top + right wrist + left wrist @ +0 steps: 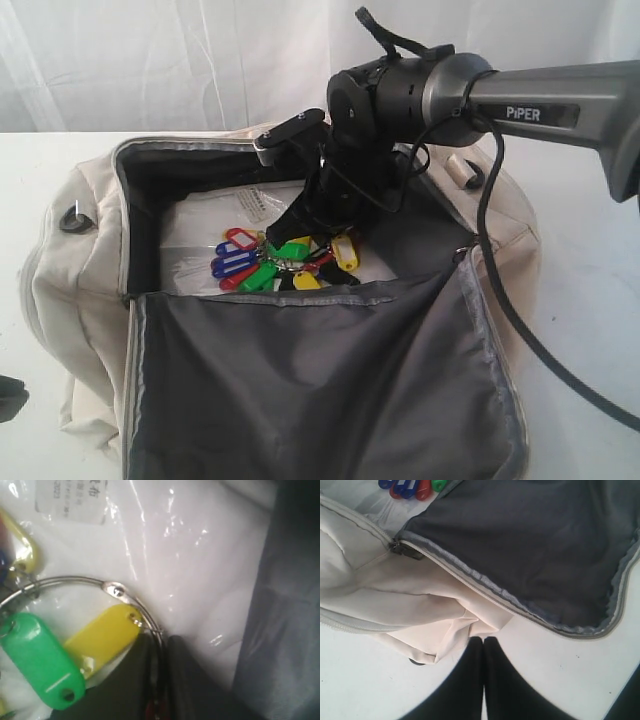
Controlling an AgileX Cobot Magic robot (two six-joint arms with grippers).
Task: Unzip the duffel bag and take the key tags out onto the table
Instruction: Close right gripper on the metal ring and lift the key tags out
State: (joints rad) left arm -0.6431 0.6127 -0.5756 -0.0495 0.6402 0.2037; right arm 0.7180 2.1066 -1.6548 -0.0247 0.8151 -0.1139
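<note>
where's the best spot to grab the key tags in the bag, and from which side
Grip the metal ring that joins the key tags, coming straight down through the duffel bag's open top. The tags lie flat and splayed on slick wrap, so they would likely slip; the thin ring fits between the fingers and lifts the whole bunch.

Cream-and-grey duffel bag [70, 270], red, blue, green and yellow key tags [262, 264], plain white table [590, 260].
</note>
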